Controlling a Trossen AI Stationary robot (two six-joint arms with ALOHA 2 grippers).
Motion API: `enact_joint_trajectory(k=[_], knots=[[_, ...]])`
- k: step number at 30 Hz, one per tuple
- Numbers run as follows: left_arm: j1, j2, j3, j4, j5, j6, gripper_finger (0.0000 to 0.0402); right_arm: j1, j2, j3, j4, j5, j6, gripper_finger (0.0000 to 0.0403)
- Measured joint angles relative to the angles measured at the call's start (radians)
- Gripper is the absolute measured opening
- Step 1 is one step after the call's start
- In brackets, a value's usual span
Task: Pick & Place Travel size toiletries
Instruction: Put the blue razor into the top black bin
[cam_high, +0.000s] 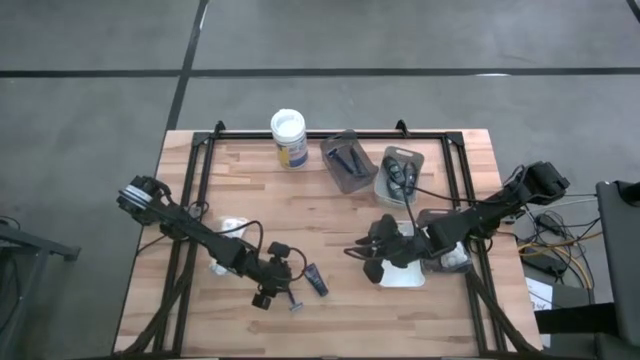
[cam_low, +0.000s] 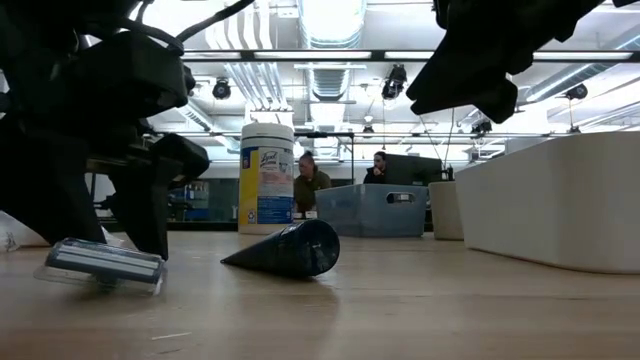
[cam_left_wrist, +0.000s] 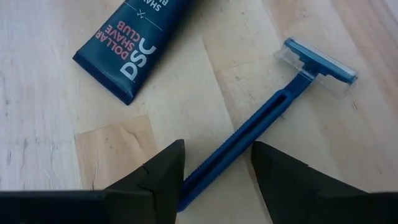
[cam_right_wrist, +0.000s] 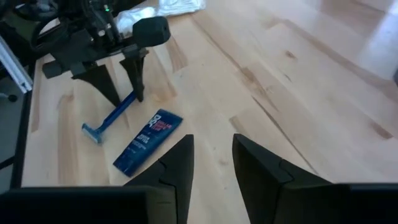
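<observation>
Beside the dark blue squeeze tube (cam_left_wrist: 134, 46) lying on the wooden table (cam_high: 330, 215): left gripper (cam_left_wrist: 214, 180) straddling blue plastic razor (cam_left_wrist: 273, 115) handle, fingers spread, not yet pinching. Risking a skid if closing off-centre. Right gripper (cam_right_wrist: 211, 165) hovering beyond tube, empty, parted.

A white-lidded tub (cam_high: 288, 137) with a blue and yellow label stands at the far edge of the wooden table (cam_high: 250, 200), left of centre. To its right lie a grey tray (cam_high: 346, 160) and a paler tray (cam_high: 401, 176). Two people (cam_low: 312, 181) sit in the room beyond.
</observation>
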Motion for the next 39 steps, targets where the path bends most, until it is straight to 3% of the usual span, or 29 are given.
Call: enact_joint_trajectory(k=[19,39], knots=[[0.001,-0.002,-0.001,0.001,-0.006,-0.093,0.0054,0.000,0.000,-0.007,-0.001,0.011,0.026,0.0150],[0.000,-0.076,0.006,0.013,-0.010,-0.148,0.0041,0.005,0.000,-0.009,-0.002,0.010,0.075,0.0184]])
